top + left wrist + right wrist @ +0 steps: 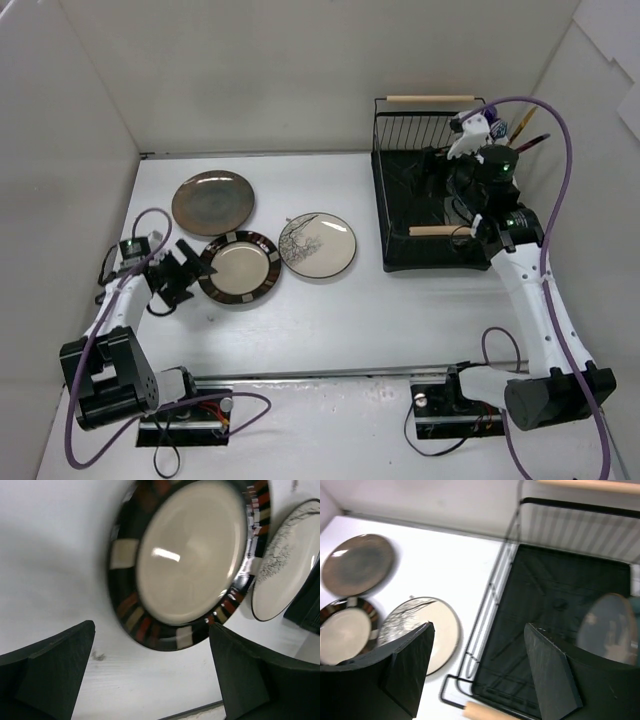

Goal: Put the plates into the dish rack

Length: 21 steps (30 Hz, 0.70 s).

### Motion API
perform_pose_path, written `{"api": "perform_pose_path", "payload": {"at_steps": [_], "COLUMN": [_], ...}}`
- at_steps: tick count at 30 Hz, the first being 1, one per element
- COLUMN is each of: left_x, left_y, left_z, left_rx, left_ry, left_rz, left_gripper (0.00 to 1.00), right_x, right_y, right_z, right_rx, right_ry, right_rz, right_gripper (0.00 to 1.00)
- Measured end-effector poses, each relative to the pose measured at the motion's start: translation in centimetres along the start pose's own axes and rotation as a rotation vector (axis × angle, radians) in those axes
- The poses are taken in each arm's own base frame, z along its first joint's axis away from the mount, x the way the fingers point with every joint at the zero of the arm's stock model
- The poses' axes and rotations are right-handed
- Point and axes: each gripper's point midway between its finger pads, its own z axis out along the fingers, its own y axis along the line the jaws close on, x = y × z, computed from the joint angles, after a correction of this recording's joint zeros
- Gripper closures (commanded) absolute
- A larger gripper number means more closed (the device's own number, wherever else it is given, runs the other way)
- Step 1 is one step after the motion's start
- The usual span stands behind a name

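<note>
As far as I can see, one pale plate (pixel 607 630) stands in the dish rack (pixel 400 245) below the right gripper (pixel 477 630), partly open and empty, while the brown plate (pixel 213 202), branch-patterned plate (pixel 317 245) and dark-rimmed plate (pixel 238 266) lie on the table (pixel 330 320), the left gripper (pixel 152 626) open and empty beside the last.

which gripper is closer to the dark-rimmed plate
Left. The left gripper sits open just beside the rim of the dark-rimmed plate; the right gripper is over the dish rack, far across the table.

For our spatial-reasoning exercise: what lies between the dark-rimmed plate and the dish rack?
The cream branch-patterned plate lies flat between the dark-rimmed plate and the dish rack, seen in the top view.
</note>
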Motion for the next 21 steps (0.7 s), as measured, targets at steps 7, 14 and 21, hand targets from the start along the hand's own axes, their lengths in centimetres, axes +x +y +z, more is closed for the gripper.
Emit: {"api": "perform_pose_path", "payload": {"at_steps": [7, 14, 21], "left_x": [2.9, 2.7, 3.2], "left_y": [2.0, 1.4, 1.5], "left_z": [0.8, 1.9, 3.5], "left_rx": [0.034, 0.121, 0.160], "left_ry": [0.045, 0.004, 0.033], "left_rz": [-0.136, -0.161, -0.224], "left_gripper": [0.17, 0.25, 0.34], "right_x": [1.7, 2.6, 3.6], "right_y": [5.2, 8.4, 9.3], "right_z": [1.7, 2.7, 2.9], "right_rx": [-0.172, -0.267, -0.299], "right_ry": [0.060, 0.085, 0.099], "right_rz": [0.027, 0.035, 0.036], "right_gripper": [0.30, 0.30, 0.30]}}
